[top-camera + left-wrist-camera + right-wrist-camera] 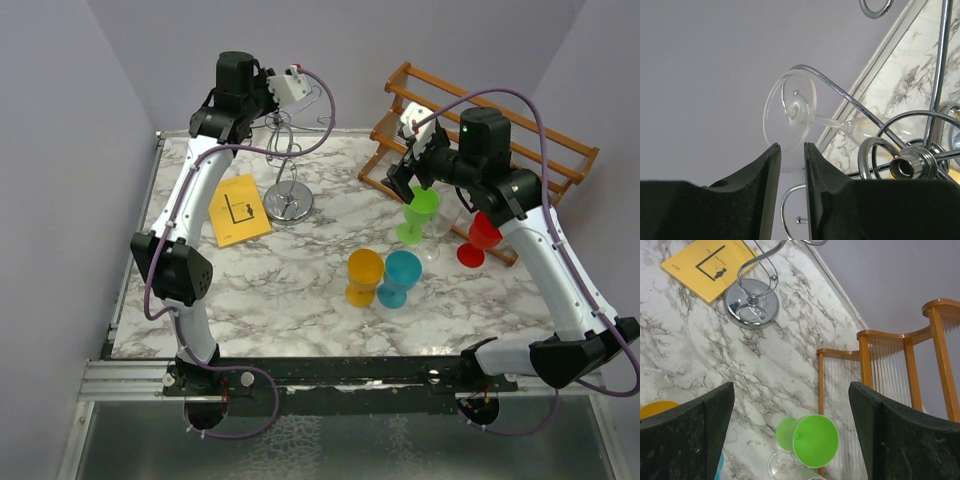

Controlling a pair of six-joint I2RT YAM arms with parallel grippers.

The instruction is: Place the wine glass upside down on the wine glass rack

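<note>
Wine glass (790,107): clear, hung by its foot on a wine glass rack (910,167) arm. Left claw (792,146): parted narrowly, nothing gripped. Right claw (790,390): spread wide, empty.

My workspace is bright and evenly lit. On the white marble-patterned table (300,280) the shadows are faint and sit close under things, so the light falls from above. The shiny chrome wire rack with a round disc base (751,304) throws white glints in both wrist views. The clear wine glass (790,111) nearly melts into the pale lilac wall (700,75), crisp only at its rim. The black padded fingers (760,200) of my left gripper (792,147) are dark and soft near the lens. On my right gripper (791,385) the fingers (690,435) look grainy. The uprights of the brown wooden slatted rack (863,360) splay with wide-angle stretch.
</note>
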